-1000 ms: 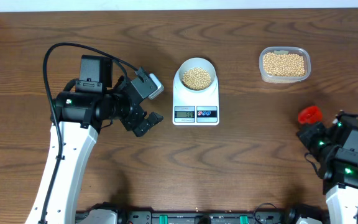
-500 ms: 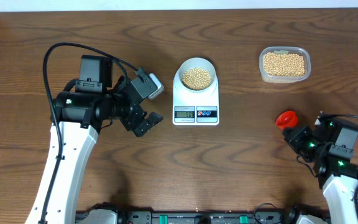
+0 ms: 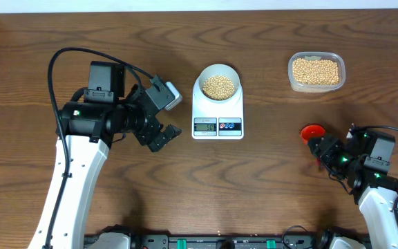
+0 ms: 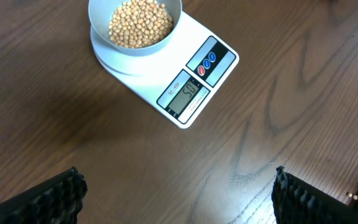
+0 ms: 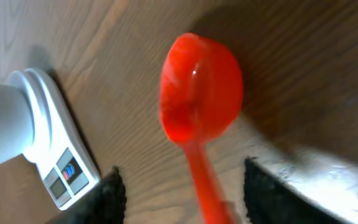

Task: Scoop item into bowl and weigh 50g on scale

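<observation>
The pale bowl [image 3: 219, 71] stands on the white scale [image 3: 218, 114], filled with tan beans [image 3: 219, 86]; the left wrist view shows the same bowl [image 4: 135, 53], beans [image 4: 140, 23] and scale [image 4: 194, 87]. My left gripper [image 3: 163, 137] hovers open left of the scale, nothing between its fingers [image 4: 55, 199]. My right gripper [image 3: 321, 146] is low at the right front and open. The red scoop [image 3: 313, 131] lies with its handle in the gap, clear of both fingers. Its bowl end [image 5: 201, 87] is empty and points toward the back.
A clear plastic tub [image 3: 316, 71] of beans sits at the back right, beyond the right arm. The left arm's black cable [image 3: 64, 55] loops over the table at the left. Dark wood table [image 3: 268, 180] runs between the arms.
The right gripper carried the red scoop leftward and lower, then opened its jaws off the handle. The left arm, bowl and scale have not moved.
</observation>
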{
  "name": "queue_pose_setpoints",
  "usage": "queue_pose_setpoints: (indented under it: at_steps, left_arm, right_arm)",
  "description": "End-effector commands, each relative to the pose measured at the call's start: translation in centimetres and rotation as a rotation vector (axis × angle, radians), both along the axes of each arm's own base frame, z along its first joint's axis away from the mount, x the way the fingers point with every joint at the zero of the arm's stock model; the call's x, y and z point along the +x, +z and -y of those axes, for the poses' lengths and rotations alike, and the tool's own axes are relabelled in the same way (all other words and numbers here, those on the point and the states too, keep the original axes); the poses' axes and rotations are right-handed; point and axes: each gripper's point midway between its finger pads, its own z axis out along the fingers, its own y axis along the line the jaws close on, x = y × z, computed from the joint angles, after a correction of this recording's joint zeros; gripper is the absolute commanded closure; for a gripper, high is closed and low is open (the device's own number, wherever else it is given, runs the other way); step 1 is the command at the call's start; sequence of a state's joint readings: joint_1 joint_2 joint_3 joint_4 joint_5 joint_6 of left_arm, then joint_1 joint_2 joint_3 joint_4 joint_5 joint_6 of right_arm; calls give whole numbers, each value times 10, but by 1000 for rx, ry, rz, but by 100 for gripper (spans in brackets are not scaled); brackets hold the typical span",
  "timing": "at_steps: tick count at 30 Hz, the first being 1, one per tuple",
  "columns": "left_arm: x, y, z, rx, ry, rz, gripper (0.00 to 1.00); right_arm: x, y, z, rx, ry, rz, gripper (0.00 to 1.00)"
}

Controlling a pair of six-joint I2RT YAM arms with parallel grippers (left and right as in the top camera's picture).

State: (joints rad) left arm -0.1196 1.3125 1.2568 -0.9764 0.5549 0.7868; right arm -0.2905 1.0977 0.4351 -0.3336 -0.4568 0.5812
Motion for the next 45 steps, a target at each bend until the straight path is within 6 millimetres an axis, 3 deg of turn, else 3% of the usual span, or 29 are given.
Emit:
queue_pose_setpoints:
  at_steps: [1, 6, 13, 19, 24, 33, 39, 45]
  left_arm:
    - [0, 8, 0, -6, -11, 26, 2]
    - [0, 8, 0, -6, -11, 26, 2]
    - [0, 8, 0, -6, -11, 26, 2]
    - [0, 8, 0, -6, -11, 26, 2]
    - [0, 8, 0, -6, -11, 26, 2]
    - [0, 8, 0, -6, -11, 26, 2]
    - [0, 8, 0, -6, -11, 26, 2]
    - [0, 8, 0, -6, -11, 26, 2]
  right_arm:
    - [-3, -9, 19, -107, -47, -28, 20]
    - [-2, -11, 33, -201, -57, -28, 1]
    - [10, -2, 38, -265, -16, 44, 1]
    - [18, 5, 59, -376, -63, 77, 1]
    - [39, 25, 58, -393, -38, 204, 1]
    - [77, 98, 11, -255, 172, 608, 1]
    - [94, 168, 13, -367, 178, 916, 1]
    - [92, 232, 12, -450, 157, 1182, 1]
